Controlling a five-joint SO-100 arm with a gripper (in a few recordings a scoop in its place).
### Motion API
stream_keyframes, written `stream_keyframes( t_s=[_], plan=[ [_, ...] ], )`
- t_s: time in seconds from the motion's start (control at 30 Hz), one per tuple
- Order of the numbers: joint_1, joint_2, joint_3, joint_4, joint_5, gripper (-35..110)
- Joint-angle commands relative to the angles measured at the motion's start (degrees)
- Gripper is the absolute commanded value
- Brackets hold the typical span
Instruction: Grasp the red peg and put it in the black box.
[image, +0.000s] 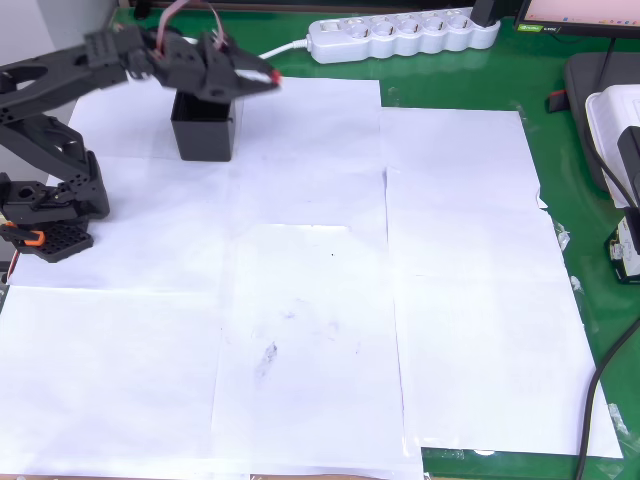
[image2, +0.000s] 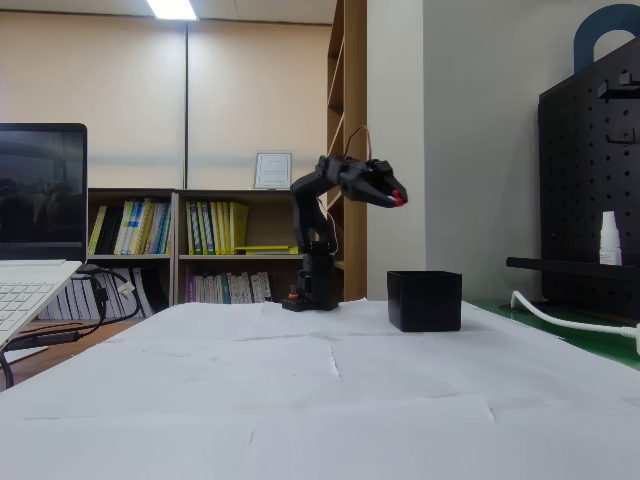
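The black box (image: 205, 130) stands on white paper at the upper left of the overhead view; in the fixed view the black box (image2: 425, 300) sits right of centre on the table. My gripper (image: 268, 78) is raised above and just past the box's right edge, shut on the red peg (image: 272, 77), a tiny red spot at the fingertips. Seen from the fixed view, the gripper (image2: 396, 198) hangs well above the box and slightly to its left, with the red peg (image2: 398, 199) at its tip.
The arm's base (image: 50, 215) with an orange clip stands at the left edge. A white power strip (image: 400, 35) lies along the back. White paper sheets (image: 320, 300) cover the green mat. A laptop (image2: 35, 250) sits at the left in the fixed view.
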Motion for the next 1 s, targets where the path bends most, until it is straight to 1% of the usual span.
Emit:
stream_keyframes(
  t_s=[0.0, 0.03, 0.13, 0.17, 0.23, 0.37, 0.57, 0.7, 0.8, 0.97],
  plan=[
    [-6.2, -3.3, 11.3, 13.7, 4.2, 0],
    [-7.7, -3.0, 12.2, 17.1, 4.8, 0],
    [-11.0, -1.7, 12.7, 22.7, 9.6, 0],
    [-11.8, -0.6, 12.7, 24.3, 12.7, 0],
    [-12.3, 2.1, 13.6, 28.5, 11.6, 0],
    [-13.7, 8.3, 14.4, 29.8, 16.0, 0],
    [-15.1, 15.5, 14.4, 26.1, 18.8, 0],
    [-15.0, 18.9, 13.2, 22.1, 19.7, 0],
    [-14.6, 21.6, 10.6, 16.8, 19.2, 0],
    [-15.2, 25.9, 10.8, 13.5, 20.8, 0]
  ],
)
